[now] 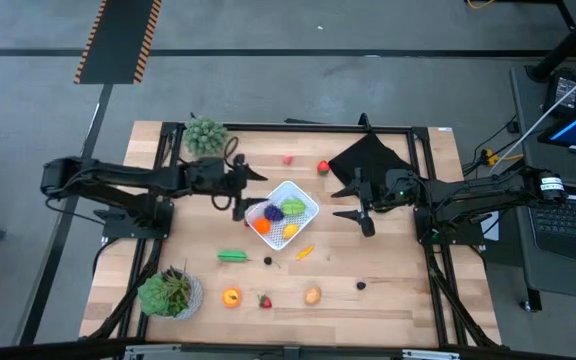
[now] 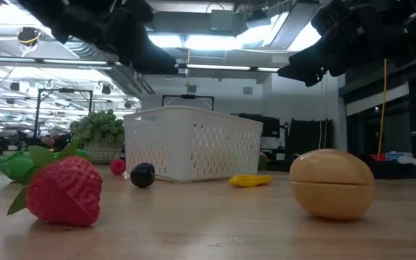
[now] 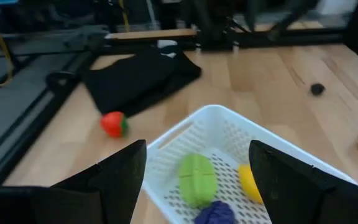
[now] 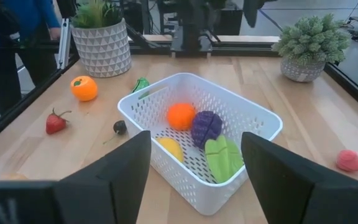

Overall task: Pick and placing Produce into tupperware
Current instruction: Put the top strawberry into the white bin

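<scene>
1. Both grippers hang with fingers apart and empty, seen from above: left gripper (image 1: 240,192) just beside the tub's (image 1: 308,200) left side, right gripper (image 1: 360,208) near its right side. The tub sits mid-table, turned like a diamond, holding a green piece (image 1: 293,209), a purple one (image 1: 273,212), an orange one (image 1: 261,226) and a yellow one (image 1: 290,232). Loose produce lies toward the near edge: a green pod (image 1: 233,255), an orange (image 1: 231,296), a strawberry (image 1: 264,300), a tan piece (image 1: 312,295). Two red pieces (image 1: 322,167) lie near the far edge by a black cloth (image 1: 368,158).
2. Low view: the strawberry (image 2: 65,191) and tan piece (image 2: 331,183) stand nearest, the tub (image 2: 192,143) behind them.
3. Left wrist: spread fingers (image 3: 114,180) frame the tub (image 3: 225,127) with its green piece (image 3: 197,179).
4. Right wrist: spread fingers (image 4: 120,168) frame the tub (image 4: 253,121); a plant (image 4: 102,36) stands at the table's corner beyond.
</scene>
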Controlling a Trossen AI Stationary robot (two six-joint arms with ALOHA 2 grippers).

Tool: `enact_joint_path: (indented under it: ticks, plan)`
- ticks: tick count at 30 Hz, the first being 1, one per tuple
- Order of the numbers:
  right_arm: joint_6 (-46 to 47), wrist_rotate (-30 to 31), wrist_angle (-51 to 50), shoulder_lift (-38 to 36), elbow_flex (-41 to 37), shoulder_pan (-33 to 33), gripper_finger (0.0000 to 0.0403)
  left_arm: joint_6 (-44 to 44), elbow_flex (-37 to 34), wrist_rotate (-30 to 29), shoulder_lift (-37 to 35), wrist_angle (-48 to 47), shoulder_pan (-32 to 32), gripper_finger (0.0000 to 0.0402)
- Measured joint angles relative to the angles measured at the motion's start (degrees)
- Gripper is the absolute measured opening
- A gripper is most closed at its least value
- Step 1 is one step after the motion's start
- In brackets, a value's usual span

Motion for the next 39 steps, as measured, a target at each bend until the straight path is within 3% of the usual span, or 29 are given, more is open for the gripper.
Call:
enact_joint_path:
  ticks: [7, 13, 33, 39]
  plan:
    - [2.55, 4.78, 0.32, 0.0, 0.02, 0.0, 0.0252, 0.5, -4.47, 0.61, -2.05, 6.47, 2.86, 0.0275]
    - [2.52, 6.36, 0.52, 0.0, 0.02, 0.0, 0.0252, 0.26, -9.16, 8.32, -2.03, 14.79, 5.17, 0.0275]
    - [2.46, 6.4, 0.71, -0.02, 0.02, 0.0, 0.0254, 1.01, -10.69, 9.06, -2.91, 16.63, 6.43, 0.0275]
    - [0.48, 6.43, 0.71, -0.02, 0.02, 0.0, 0.0288, 0.9, -10.69, 9.02, -2.95, 16.61, 9.02, 0.0275]
